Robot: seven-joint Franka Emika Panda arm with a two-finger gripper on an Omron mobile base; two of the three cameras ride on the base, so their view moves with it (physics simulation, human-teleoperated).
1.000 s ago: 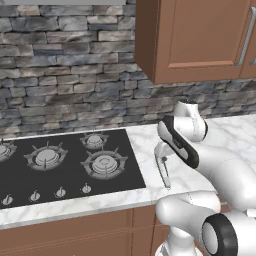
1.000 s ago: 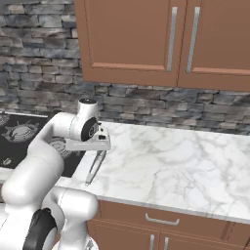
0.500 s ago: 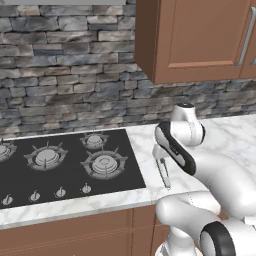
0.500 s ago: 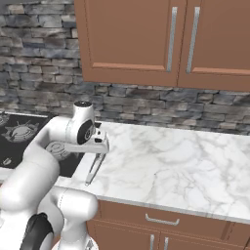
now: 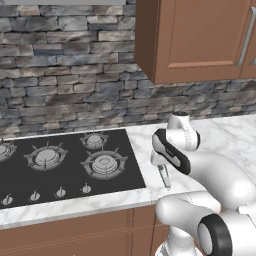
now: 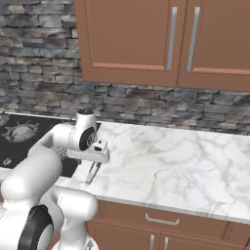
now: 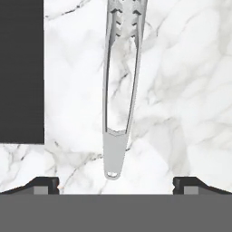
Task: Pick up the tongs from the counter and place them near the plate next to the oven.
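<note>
The silver-grey tongs (image 7: 118,90) lie flat on the white marble counter (image 6: 171,161), just right of the black cooktop (image 5: 60,165). Their joined end points toward the counter's front edge. In the base views the tongs (image 5: 164,177) (image 6: 92,172) stick out from under my hand. My gripper (image 7: 115,183) hangs above the joined end, open, its fingertips (image 7: 45,185) spread wide on either side with nothing between them. The plate and the oven are out of view.
The cooktop edge (image 7: 22,68) runs close beside the tongs. Brown wall cabinets (image 6: 161,39) hang over a stone backsplash (image 5: 65,70). Bare marble stretches to the right of the tongs (image 6: 195,151). Wood drawers (image 6: 161,219) sit below the counter's front edge.
The hand has dropped and swung in over the tongs' joined end. The tongs have stayed where they lay.
</note>
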